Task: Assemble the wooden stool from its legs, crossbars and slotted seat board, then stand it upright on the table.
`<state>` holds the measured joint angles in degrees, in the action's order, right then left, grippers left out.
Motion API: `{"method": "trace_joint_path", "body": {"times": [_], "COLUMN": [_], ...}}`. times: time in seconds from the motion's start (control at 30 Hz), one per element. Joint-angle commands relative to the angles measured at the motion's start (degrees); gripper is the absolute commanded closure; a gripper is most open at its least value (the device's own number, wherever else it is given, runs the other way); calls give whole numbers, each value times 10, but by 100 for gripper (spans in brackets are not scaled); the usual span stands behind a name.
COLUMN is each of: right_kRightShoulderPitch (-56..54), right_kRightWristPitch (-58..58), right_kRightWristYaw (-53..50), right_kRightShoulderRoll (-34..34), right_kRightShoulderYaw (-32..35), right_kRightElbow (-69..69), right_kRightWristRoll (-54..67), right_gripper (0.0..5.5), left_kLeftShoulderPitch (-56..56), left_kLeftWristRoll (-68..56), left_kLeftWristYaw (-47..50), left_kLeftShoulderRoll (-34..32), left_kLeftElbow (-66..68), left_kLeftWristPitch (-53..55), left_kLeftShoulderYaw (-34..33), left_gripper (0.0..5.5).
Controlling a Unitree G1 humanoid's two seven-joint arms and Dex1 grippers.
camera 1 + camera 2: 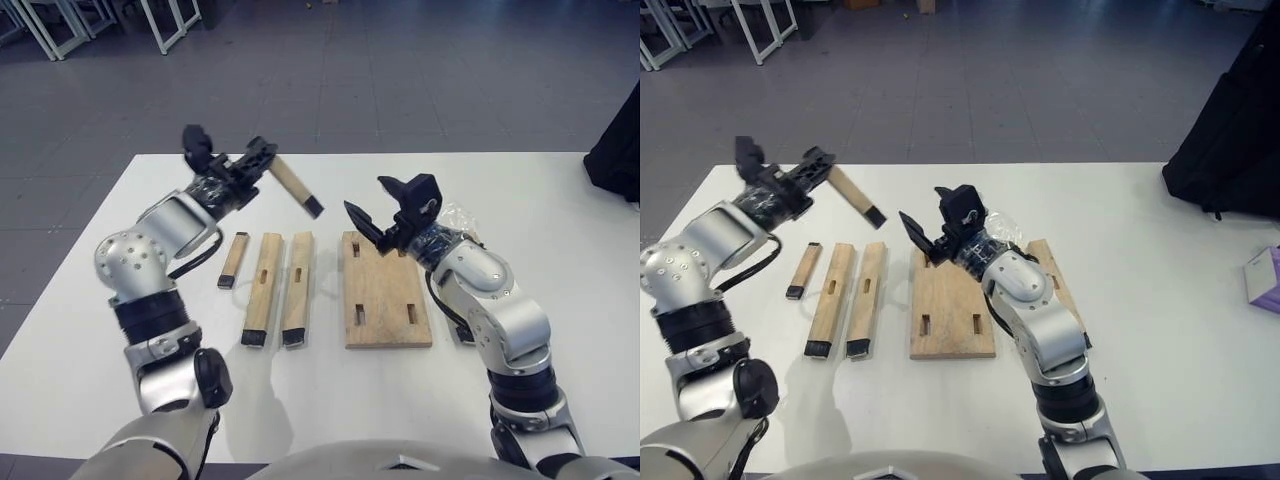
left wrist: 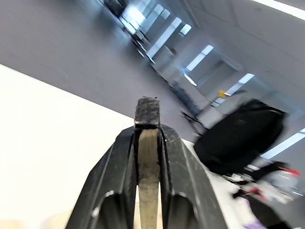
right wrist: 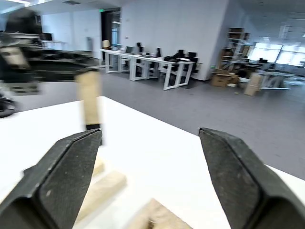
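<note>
My left gripper is shut on a wooden crossbar with a black tip, held in the air over the back of the table and slanting down toward the seat board. In the left wrist view that crossbar sits clamped between the fingers. The slotted seat board lies flat at mid-table. My right gripper hovers open over the board's far edge with nothing in it; the held crossbar is off to the left.
Three more wooden pieces lie left of the board: a short crossbar and two longer legs. Another wooden piece and a clear plastic bag lie behind my right arm. A purple box sits at the table's right edge.
</note>
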<state>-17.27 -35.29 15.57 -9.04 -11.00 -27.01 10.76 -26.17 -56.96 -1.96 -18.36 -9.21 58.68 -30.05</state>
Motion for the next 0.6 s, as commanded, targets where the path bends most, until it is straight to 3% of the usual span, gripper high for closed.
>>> {"method": "trace_joint_path", "body": {"times": [0.03, 0.17, 0.3, 0.6], "right_kRightShoulderPitch": [20, 63, 74, 77], "right_kRightWristPitch": [-1, 4, 4, 10], "right_kRightWristYaw": [-45, -107, -113, -115], "right_kRightShoulderRoll": [13, 23, 22, 25], "right_kRightShoulderYaw": [21, 34, 38, 34], "right_kRightElbow": [-11, -18, -16, -5], "right_kRightWristRoll": [-22, -65, -72, -75], "right_gripper": [112, 86, 86, 86], "left_kLeftShoulderPitch": [58, 147, 231, 259], "left_kLeftWristRoll": [65, 157, 241, 277], "left_kLeftWristYaw": [39, 95, 72, 37], "left_kLeftShoulderRoll": [-11, -1, -16, 19], "left_kLeftElbow": [-104, -248, -259, -222], "left_kLeftWristPitch": [-30, -74, -108, -151], "left_kLeftShoulderYaw": [33, 70, 139, 184], "left_gripper": [506, 506, 506, 506]}}
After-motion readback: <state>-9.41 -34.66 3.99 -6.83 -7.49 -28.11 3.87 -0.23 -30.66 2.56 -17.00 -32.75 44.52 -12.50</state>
